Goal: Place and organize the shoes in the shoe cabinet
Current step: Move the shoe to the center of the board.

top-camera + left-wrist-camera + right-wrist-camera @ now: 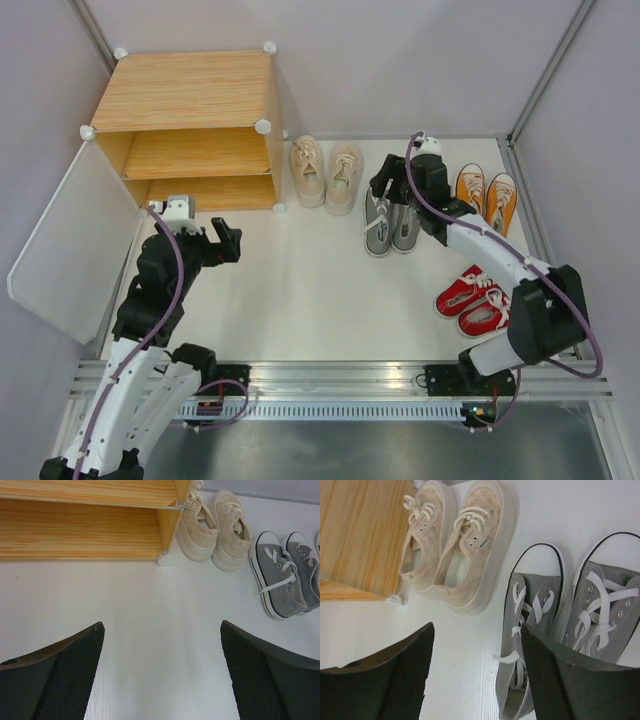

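The light-wood shoe cabinet (pixel 190 95) stands at the back left with its white door (pixel 65 245) swung open. Both shelves show no shoes. The cream pair (pixel 325 172) sits just right of it, then the grey pair (pixel 392 225), the orange pair (pixel 485 195) and the red pair (pixel 472 298). My right gripper (pixel 385 187) is open, well above the grey pair's left shoe (pixel 535 595), its right finger over that shoe, the other over bare floor (pixel 477 626). My left gripper (pixel 227 242) is open and empty (pixel 161 625) before the cabinet (pixel 85 525).
Grey walls and metal posts enclose the white floor (pixel 300 290). The open door stands close beside the left arm. A metal rail (pixel 340 378) runs along the near edge. The cream pair (pixel 215 525) and grey pair (pixel 285 575) show in the left wrist view.
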### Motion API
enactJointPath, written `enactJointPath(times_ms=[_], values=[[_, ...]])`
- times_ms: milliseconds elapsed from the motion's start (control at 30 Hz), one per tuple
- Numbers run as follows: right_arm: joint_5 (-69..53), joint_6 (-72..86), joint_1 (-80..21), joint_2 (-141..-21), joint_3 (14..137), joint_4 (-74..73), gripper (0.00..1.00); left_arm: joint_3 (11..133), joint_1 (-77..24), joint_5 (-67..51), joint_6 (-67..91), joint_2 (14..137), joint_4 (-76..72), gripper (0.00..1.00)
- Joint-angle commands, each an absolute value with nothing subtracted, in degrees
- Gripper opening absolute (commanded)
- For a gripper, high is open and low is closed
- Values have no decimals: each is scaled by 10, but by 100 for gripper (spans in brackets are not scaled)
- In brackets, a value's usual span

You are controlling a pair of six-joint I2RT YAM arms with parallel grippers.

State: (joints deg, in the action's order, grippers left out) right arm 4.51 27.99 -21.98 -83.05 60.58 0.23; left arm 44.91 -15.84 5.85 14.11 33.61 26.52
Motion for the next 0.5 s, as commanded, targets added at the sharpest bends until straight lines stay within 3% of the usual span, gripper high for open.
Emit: enactJointPath(times_ms=[0,133,467], values=[[70,268,-223,-889,663,1,73,456,-155,53,153,334,257,100],[68,269,-228,-989,726,-3,62,457,-156,41,154,335,254,100],[36,242,-274,-1133,873,-14,61,458,-155,14,156,338,251,100]])
